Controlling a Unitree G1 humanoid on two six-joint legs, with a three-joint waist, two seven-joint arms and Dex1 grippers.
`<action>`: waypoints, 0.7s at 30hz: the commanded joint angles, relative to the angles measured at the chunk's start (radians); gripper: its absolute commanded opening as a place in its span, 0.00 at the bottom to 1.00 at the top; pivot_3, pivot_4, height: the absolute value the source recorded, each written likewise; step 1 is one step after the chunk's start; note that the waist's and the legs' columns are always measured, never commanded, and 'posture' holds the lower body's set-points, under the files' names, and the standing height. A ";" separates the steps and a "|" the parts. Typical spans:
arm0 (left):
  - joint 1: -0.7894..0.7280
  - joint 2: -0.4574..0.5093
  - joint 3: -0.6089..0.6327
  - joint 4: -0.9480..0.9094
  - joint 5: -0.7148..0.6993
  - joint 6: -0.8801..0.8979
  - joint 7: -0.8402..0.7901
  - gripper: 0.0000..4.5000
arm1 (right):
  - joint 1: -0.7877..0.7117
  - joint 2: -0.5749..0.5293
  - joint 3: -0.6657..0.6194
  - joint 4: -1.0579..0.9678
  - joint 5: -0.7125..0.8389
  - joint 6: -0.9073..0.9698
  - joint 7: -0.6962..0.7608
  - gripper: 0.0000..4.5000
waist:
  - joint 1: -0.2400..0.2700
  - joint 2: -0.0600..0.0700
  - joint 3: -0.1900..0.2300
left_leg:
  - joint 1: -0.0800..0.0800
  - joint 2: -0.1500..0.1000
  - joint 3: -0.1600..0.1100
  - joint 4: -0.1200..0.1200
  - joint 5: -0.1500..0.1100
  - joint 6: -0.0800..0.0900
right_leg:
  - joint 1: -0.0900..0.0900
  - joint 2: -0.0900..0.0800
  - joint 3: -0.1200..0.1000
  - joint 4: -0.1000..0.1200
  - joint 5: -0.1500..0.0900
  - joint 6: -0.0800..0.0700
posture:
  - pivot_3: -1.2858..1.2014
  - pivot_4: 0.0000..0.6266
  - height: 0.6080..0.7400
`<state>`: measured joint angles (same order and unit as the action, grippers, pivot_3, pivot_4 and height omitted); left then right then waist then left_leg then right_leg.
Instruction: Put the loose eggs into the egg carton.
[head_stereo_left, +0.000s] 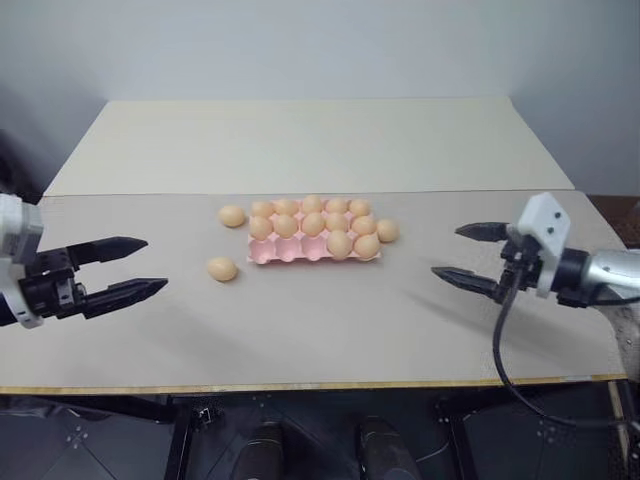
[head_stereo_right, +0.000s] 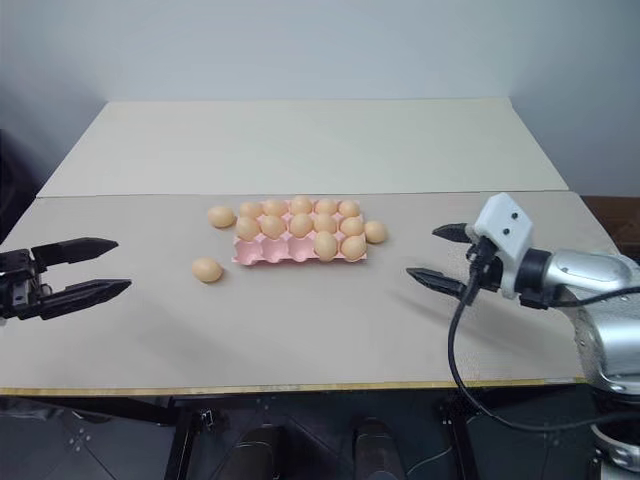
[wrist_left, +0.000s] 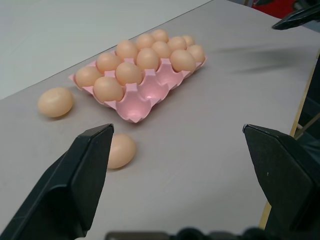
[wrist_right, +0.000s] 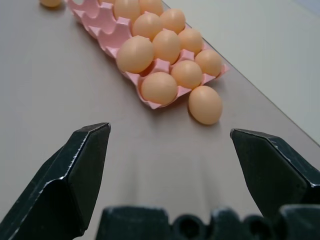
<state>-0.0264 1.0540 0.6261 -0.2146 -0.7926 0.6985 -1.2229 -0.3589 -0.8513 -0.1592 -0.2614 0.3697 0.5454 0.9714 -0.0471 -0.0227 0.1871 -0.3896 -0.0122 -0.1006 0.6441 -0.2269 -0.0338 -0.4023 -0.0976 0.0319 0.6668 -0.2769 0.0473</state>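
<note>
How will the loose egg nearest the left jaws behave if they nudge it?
That egg is smooth and oval, lying on its side on the flat table, so it would probably roll, likely in a curve. Its surface looks slick, so off-centre jaws may squeeze it out.

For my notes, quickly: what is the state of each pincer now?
Left pincer: open, holding nothing.
Right pincer: open, holding nothing.

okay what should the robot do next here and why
Probably move the open right tool to the loose egg touching the egg carton on its right edge: it lies nearest that tool, and three front-row cups are empty. Both tools hold nothing.
</note>
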 joint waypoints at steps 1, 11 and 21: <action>-0.035 -0.013 -0.009 -0.036 -0.024 -0.003 0.036 1.00 | -0.135 0.060 0.142 0.177 -0.144 -0.186 -0.030 0.99 | -0.003 0.000 0.000 | 0.001 0.001 0.001 0.000 0.000 0.000 | 0.000 0.001 0.001 0.000 0.000 0.000 | 0.52 0.24 1.00; 0.049 -0.042 0.065 -0.130 -0.071 0.040 0.082 1.00 | -0.442 0.211 0.391 0.798 -0.473 -0.583 -0.141 0.99 | -0.005 0.000 0.000 | 0.000 0.005 0.007 0.000 0.000 0.000 | -0.003 0.006 0.006 -0.001 0.002 -0.003 | 0.52 0.24 1.00; 0.082 -0.041 0.083 -0.148 -0.087 0.044 0.105 1.00 | -0.657 0.375 0.442 1.245 -0.620 -0.750 -0.333 0.99 | -0.023 0.000 0.000 | 0.001 0.008 0.008 0.000 0.000 -0.001 | -0.003 0.008 0.007 -0.001 0.003 -0.004 | 0.52 0.24 1.00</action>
<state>0.0562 1.0053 0.6788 -0.3436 -0.8670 0.7446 -1.1201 -0.9943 -0.4818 0.2831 0.9386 -0.2255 -0.1714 0.6835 -0.0701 -0.0230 0.1871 -0.3880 -0.0036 -0.0926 0.6439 -0.2268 -0.0343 -0.4050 -0.0889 0.0387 0.6655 -0.2733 0.0427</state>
